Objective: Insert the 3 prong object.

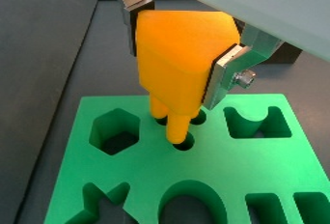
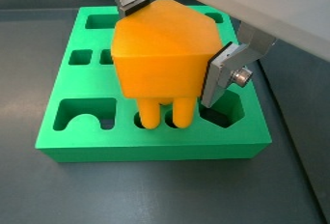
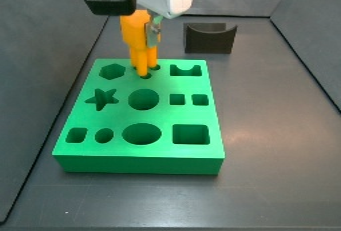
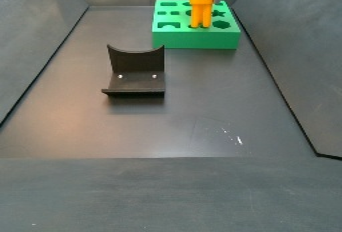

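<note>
3 prong object (image 2: 161,59): orange, upright, clamped between the end effector (image 2: 175,46) fingers over the green socket block (image 3: 140,125), at its back edge. Prong tips (image 1: 175,131) sit just above their holes (image 1: 183,141). Step in hand, as I judge it: insertion. Next I'd press straight down, keeping it vertical. Dark curved block (image 4: 134,73) stands well apart on the tabletop (image 4: 201,116).

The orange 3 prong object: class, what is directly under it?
The gripper holds the 3 prong object upright over the green board. Its prong tips are just above their three round holes there. The holes are partly covered.
</note>
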